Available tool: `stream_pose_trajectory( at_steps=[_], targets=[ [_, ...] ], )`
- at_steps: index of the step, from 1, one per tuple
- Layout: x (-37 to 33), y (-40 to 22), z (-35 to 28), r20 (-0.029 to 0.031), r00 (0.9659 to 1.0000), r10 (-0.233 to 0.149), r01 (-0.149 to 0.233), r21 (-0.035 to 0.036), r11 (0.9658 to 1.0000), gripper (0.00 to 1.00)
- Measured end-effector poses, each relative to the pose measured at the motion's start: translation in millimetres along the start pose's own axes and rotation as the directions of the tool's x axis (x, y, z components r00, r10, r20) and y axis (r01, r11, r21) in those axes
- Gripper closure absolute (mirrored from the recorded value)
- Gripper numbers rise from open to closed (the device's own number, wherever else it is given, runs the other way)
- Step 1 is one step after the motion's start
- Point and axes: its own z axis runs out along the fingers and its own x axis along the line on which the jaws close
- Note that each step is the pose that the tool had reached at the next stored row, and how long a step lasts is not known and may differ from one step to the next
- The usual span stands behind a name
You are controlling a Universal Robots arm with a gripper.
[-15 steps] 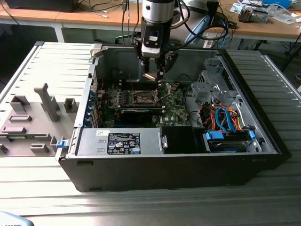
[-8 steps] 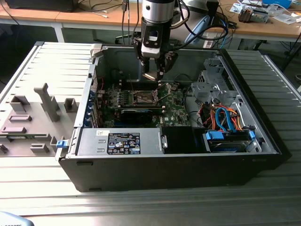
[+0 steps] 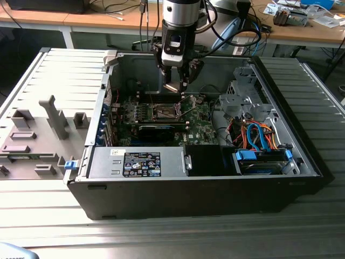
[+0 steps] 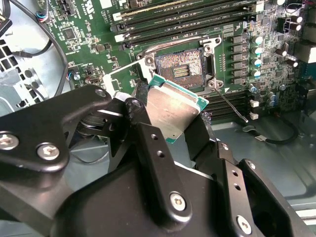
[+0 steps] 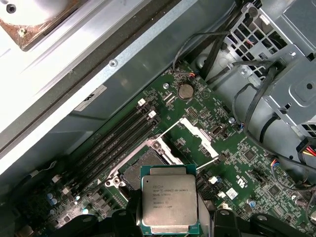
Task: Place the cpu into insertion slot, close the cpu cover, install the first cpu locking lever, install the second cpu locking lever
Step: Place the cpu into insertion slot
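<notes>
— Where's the cpu [image 4: 173,111]?
— The claw [image 3: 177,85] is pinching it by its edges, hovering just above the insertion slot [image 3: 163,111], upper centre of the exterior view.
— And the slot?
— It's lying bare inside the open computer case [image 3: 215,199], with the cpu cover [image 5: 197,136] standing open.

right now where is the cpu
The cpu is clamped in the hand, held in the air over the green board inside the computer case, close to the open insertion slot but not yet in it.
</notes>
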Motion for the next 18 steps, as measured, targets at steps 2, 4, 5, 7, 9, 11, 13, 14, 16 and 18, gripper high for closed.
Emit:
stream_pose_trajectory(
  at_steps=[2,4,5,7,9,11,13,14,16,18],
  targets=[
    [0.0,0.0,0.0,0.0000,1.0000,0.002,-0.002,0.0001,1.0000,0.45],
    [0.0,0.0,0.1,0.0001,1.0000,0.003,-0.003,0.0001,1.0000,0.45],
    [0.0,0.0,0.2,0.0001,1.0000,0.004,-0.004,0.0001,1.0000,0.45],
    [0.0,0.0,0.3,0.0001,1.0000,0.006,-0.006,0.0001,1.0000,0.45],
    [0.0,0.0,0.3,0.0002,1.0000,0.007,-0.007,0.0001,1.0000,0.45],
    [0.0,0.0,0.4,0.0002,1.0000,0.009,-0.009,0.0001,1.0000,0.45],
    [0.0,0.0,0.5,0.0003,0.9999,0.010,-0.010,0.0001,0.9999,0.45],
    [0.0,0.0,0.5,0.0003,0.9999,0.011,-0.011,0.0001,0.9999,0.45],
    [0.0,0.0,0.6,0.0003,0.9999,0.013,-0.013,0.0001,0.9999,0.45],
    [0.0,0.0,0.6,0.0004,0.9999,0.014,-0.014,0.0002,0.9999,0.45]
  ],
)
